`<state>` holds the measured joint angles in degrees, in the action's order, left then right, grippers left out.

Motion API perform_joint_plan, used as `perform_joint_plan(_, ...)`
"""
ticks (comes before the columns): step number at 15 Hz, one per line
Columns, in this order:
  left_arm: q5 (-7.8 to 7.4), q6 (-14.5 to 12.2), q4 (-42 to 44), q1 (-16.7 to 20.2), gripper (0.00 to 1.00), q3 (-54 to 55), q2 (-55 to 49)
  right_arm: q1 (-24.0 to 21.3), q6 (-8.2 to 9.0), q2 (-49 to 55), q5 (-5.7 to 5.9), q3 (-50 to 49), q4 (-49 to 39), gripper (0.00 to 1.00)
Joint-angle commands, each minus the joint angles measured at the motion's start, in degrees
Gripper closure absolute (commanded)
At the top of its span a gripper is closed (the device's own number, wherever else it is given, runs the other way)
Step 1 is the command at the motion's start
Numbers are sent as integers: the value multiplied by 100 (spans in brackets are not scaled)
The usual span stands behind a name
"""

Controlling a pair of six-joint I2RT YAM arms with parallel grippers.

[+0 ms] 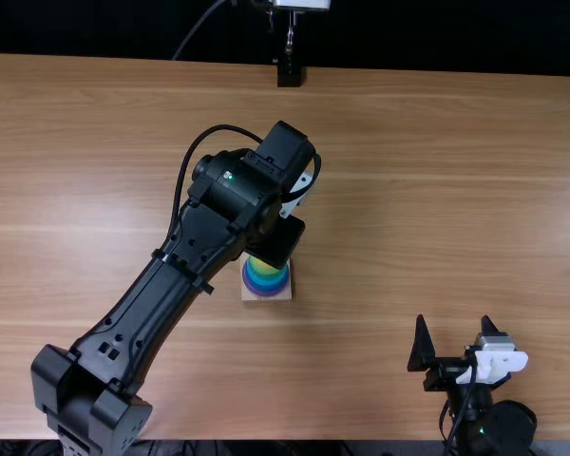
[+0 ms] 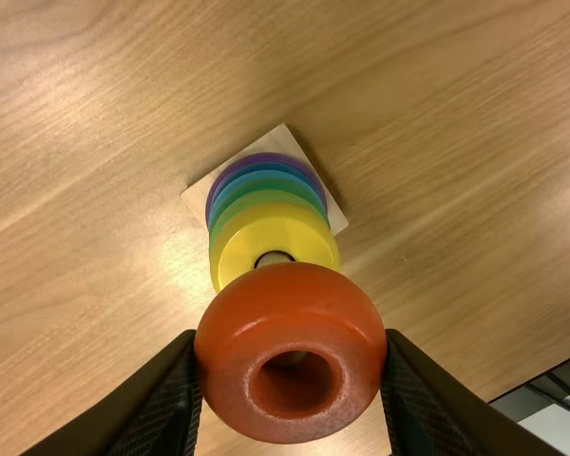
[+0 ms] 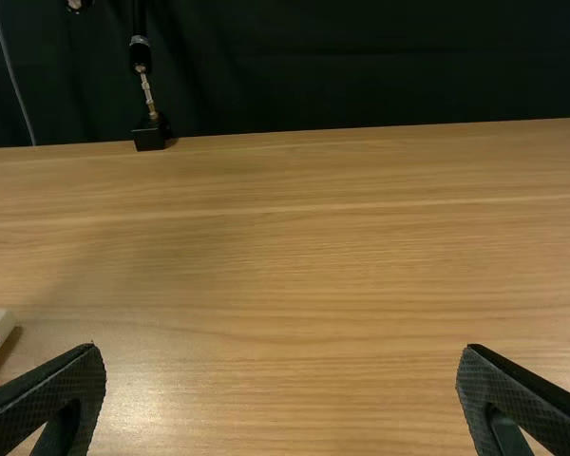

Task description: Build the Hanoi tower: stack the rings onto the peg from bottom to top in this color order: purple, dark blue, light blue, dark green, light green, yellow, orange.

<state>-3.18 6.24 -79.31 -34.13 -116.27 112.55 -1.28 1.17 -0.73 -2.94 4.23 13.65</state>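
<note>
Top view, left arm (image 1: 161,299) slanting inward, pincer (image 1: 277,242) over stacked rings (image 1: 266,276)

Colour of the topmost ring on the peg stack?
Yellow, clearest in the left wrist view.

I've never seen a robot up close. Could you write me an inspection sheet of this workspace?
Surface: light brown wooden table.
Job's things: purple ring lowest on the wooden base, blue rings and green rings above, yellow ring topmost; orange ring not yet on the peg.
Clutter: black stand at the back edge of the table.
Grippers: left end effector grips the orange ring; right end effector open.
Cables: black cable looped along the left arm.
Surroundings: dark curtain behind the table.
</note>
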Motion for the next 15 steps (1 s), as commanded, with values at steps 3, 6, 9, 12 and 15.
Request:
perform_joint_plan(3, 2, 19, 21, -24, 100, -212, 188, -65, -22, 73, -22, -335, 455, 0)
perform_joint_plan(6, -83, 9, 21, 47, 21, -168, 188, -65, -22, 73, -22, -335, 455, 0)
perform_joint_plan(9, -93, -2, 21, 152, 0, -151, 162, -74, -22, 73, -22, -335, 455, 0)
perform_joint_plan(12, -83, -33, 73, 231, 0, -203, 127, -74, -22, 73, -22, -335, 455, 0)
perform_joint_plan(15, -83, -23, 706, 416, 0, -186, 109, -65, -22, 73, -22, -335, 455, 0)
